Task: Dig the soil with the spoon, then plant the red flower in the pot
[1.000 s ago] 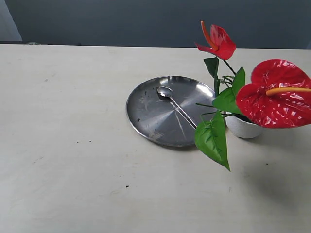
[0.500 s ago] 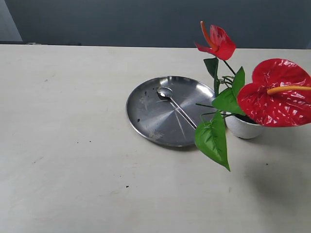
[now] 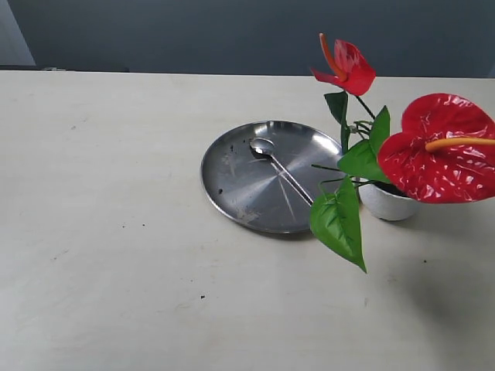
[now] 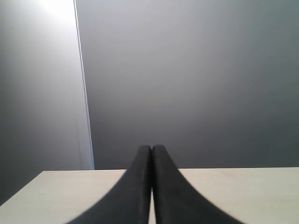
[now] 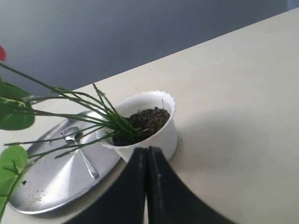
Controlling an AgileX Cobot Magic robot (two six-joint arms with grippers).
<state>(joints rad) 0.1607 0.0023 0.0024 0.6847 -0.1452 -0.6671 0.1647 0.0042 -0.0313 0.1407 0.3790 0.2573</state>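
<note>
- Exterior view, red flower [image 3: 433, 154]: stalk set in the soil [image 5: 145, 122], blooms leaning out over the table [image 3: 116, 255].
- Pot [image 3: 387, 202]: white, scalloped rim, standing just beside the steel plate [image 3: 232, 185].
- Spoon [image 3: 280, 170]: lying on the plate, bowl toward the far rim, handle running toward the pot.
- Right gripper [image 5: 147, 161]: jaws pressed together, empty; pot just ahead of it, so this is the nearer arm.
- Left gripper [image 4: 151, 158]: jaws pressed together, empty, facing the wall.
- Writing, brands: none legible.
- Judgement: planting appears done.
</note>
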